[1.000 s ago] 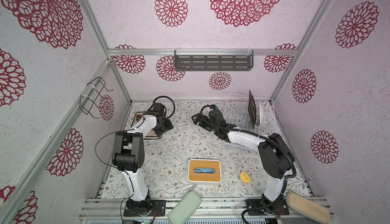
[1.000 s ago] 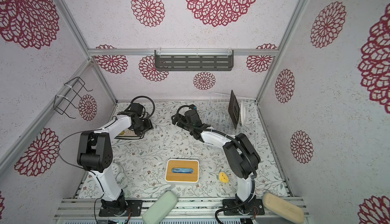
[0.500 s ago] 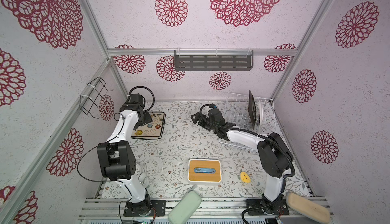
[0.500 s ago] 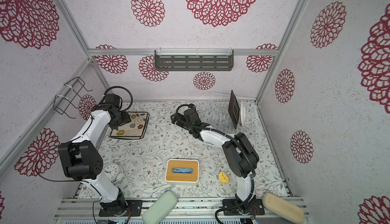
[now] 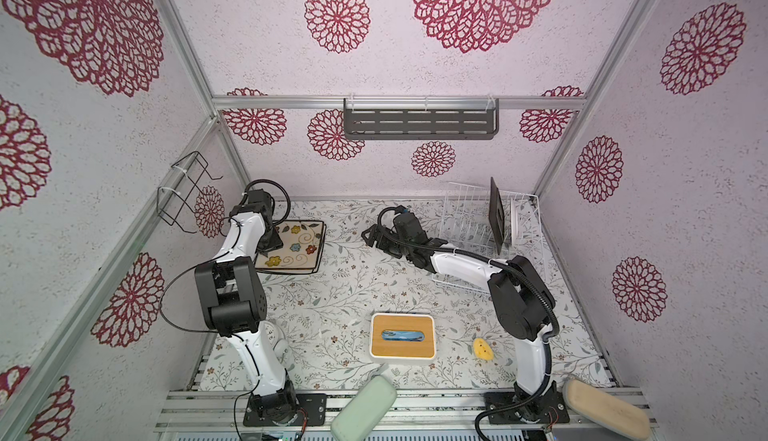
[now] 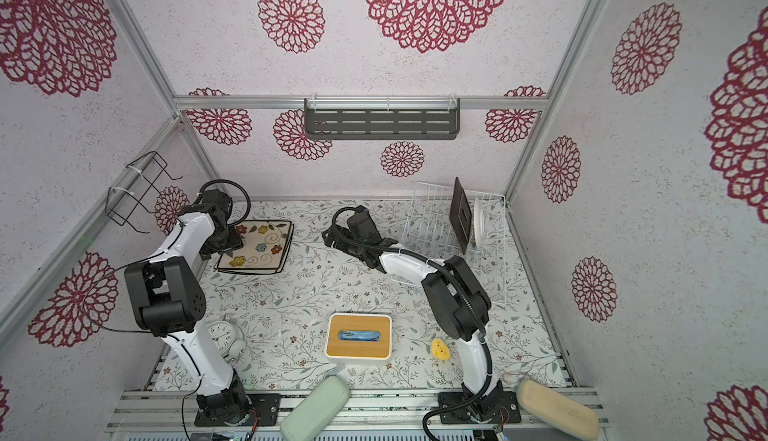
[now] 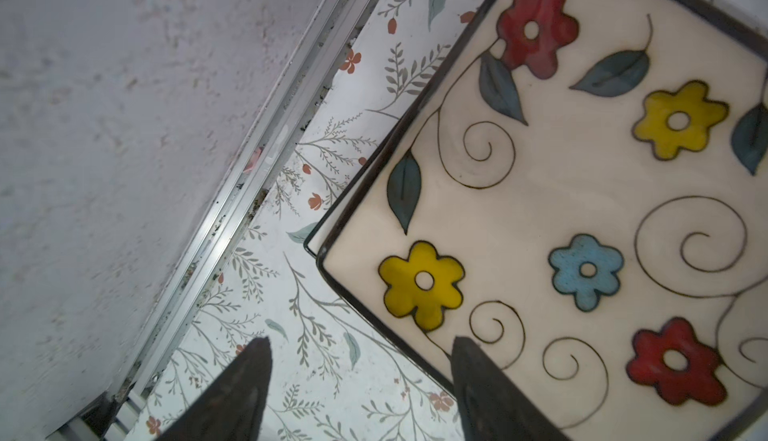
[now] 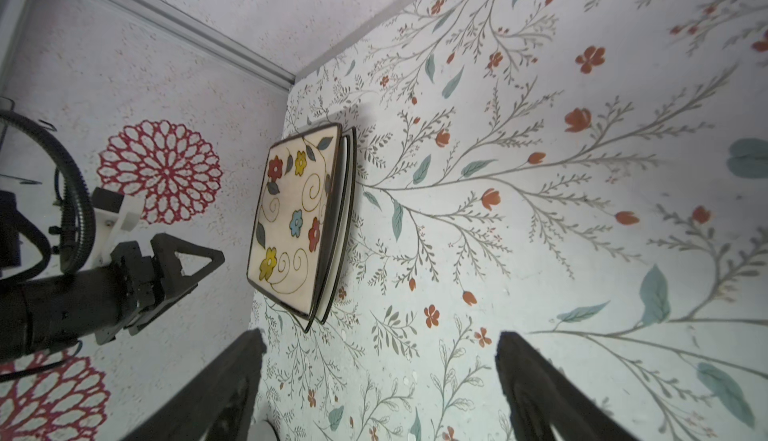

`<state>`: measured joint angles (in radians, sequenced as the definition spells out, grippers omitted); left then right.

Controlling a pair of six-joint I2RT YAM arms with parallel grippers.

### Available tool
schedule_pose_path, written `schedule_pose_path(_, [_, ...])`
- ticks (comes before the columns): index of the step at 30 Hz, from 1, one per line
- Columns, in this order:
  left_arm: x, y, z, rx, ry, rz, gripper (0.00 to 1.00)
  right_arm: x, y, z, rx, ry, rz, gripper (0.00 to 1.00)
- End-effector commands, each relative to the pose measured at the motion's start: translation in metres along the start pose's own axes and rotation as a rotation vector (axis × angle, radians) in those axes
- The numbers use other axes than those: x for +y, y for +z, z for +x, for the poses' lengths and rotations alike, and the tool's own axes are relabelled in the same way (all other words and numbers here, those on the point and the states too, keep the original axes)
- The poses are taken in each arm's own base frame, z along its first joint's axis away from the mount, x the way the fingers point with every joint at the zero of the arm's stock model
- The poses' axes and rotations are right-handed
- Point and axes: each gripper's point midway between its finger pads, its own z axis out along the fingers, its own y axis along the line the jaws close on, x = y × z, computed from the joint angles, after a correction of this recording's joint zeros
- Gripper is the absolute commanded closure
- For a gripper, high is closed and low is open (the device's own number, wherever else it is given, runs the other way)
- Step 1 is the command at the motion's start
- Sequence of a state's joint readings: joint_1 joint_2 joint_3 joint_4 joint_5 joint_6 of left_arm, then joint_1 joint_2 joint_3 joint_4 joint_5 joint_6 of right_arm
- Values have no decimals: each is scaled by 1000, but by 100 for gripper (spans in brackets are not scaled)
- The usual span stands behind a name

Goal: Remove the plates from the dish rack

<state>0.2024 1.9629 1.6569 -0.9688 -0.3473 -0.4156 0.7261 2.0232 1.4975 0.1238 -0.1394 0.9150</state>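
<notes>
Two cream square plates (image 5: pixel 296 247) with painted flowers lie stacked flat at the table's back left, also in the right wrist view (image 8: pixel 291 218). My left gripper (image 7: pixel 359 341) is open over the stack's left edge, one finger above the top plate (image 7: pixel 561 210) and one above the table, holding nothing. The white wire dish rack (image 5: pixel 461 214) stands at the back right with a black square plate (image 5: pixel 496 214) and a round white plate (image 5: pixel 516 220) upright in it. My right gripper (image 8: pixel 380 335) hangs open and empty over the table's back middle (image 5: pixel 368 237), left of the rack.
A white box with a bamboo top (image 5: pixel 402 337) and a small yellow object (image 5: pixel 482 349) sit near the front. An alarm clock (image 6: pixel 222 335) stands behind the left arm's base. A grey slotted shelf (image 5: pixel 419 123) and a black wire bracket (image 5: pixel 187 193) hang on the walls.
The left arm has swung left off the floral plates, which now show almost in full, and its jaws have widened a little. The right gripper has hardly moved.
</notes>
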Motion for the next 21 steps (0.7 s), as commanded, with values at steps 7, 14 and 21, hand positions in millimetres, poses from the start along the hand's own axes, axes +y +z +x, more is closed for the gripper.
schedule_pose_path(7, [-8,29,-13,41,-60,190,19,25,-20,-18,-27,-63,-27,9])
schedule_pose_path(14, [5,32,-21,7,-93,257,14,22,-23,-18,-33,-68,-9,9])
schedule_pose_path(21, [1,48,-14,45,-127,329,11,21,-25,-18,-27,-86,3,9])
